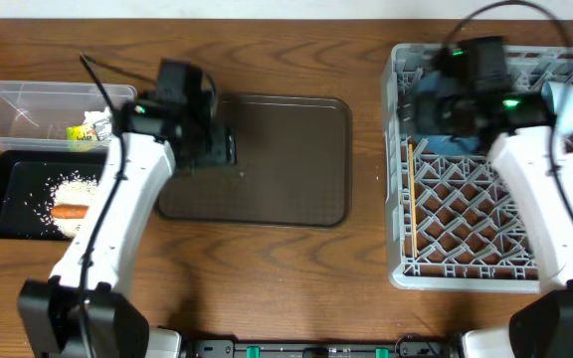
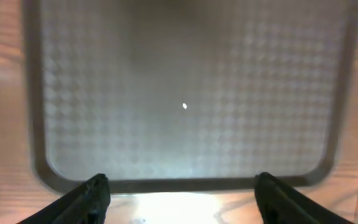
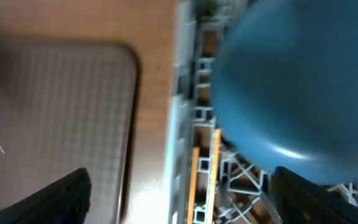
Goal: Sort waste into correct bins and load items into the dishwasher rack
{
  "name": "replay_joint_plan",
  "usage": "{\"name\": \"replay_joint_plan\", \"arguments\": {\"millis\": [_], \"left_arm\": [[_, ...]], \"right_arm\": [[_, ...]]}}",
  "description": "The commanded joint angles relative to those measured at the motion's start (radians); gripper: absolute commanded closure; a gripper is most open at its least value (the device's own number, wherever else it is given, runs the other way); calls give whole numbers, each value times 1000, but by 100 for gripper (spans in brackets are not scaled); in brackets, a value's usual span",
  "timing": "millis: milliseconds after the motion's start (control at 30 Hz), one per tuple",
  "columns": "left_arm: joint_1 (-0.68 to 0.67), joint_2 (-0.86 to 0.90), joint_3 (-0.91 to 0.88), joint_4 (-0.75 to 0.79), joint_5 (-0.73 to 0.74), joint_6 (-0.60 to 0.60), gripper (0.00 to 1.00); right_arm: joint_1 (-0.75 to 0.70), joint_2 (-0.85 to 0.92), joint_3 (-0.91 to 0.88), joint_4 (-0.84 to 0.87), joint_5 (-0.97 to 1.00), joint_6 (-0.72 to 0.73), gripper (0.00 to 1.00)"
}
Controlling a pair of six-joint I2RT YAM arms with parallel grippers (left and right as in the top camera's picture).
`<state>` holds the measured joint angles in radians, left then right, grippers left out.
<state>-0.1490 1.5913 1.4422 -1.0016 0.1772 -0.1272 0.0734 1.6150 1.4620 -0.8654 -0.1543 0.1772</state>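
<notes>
You've got the left gripper (image 2: pixel 182 186) spread wide and empty, over the 9 o'clock edge of the dark brown serving tray (image 1: pixel 277 169). One white grain (image 2: pixel 184 106) lies on it. The right gripper (image 3: pixel 180 177) is also wide and empty, above the large dark blue bowl (image 3: pixel 291 93) at 11 o'clock in the square grey plastic rack (image 1: pixel 466 249). The thin wooden chopsticks (image 1: pixel 413 204) lie along its 9 o'clock wall. At the table's 9 o'clock, the yellow-green wrapper (image 1: pixel 88 129) is in the clear plastic tub (image 1: pixel 18 104), and the white rice (image 1: pixel 73 187) and orange carrot (image 1: pixel 68 211) are in the shallow black tray (image 1: pixel 3 199).

Brown serving tray (image 1: pixel 296 159) w/ diamond texture; grey lattice rack (image 1: pixel 466 273); dk blue bowl (image 3: pixel 291 81); orange carrot (image 1: pixel 69 211).
</notes>
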Motion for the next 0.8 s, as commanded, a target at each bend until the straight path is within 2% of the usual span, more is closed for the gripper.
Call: {"name": "replay_joint_plan", "arguments": {"millis": [0, 167, 367, 567, 767], "left_arm": [[31, -4, 117, -132, -5, 57, 11], [77, -5, 142, -319, -5, 56, 8], [86, -59, 94, -327, -5, 80, 7], [84, -266, -80, -164, -5, 85, 7], [84, -597, -356, 13, -9, 84, 7]], "right_arm": [[-136, 0, -2, -45, -150, 60, 1], [-266, -1, -2, -240, -51, 53, 1], [-281, -4, -10, -374, 103, -7, 1], [-230, -126, -171, -251, 106, -20, 1], [-155, -384, -407, -86, 165, 10, 1]]}}
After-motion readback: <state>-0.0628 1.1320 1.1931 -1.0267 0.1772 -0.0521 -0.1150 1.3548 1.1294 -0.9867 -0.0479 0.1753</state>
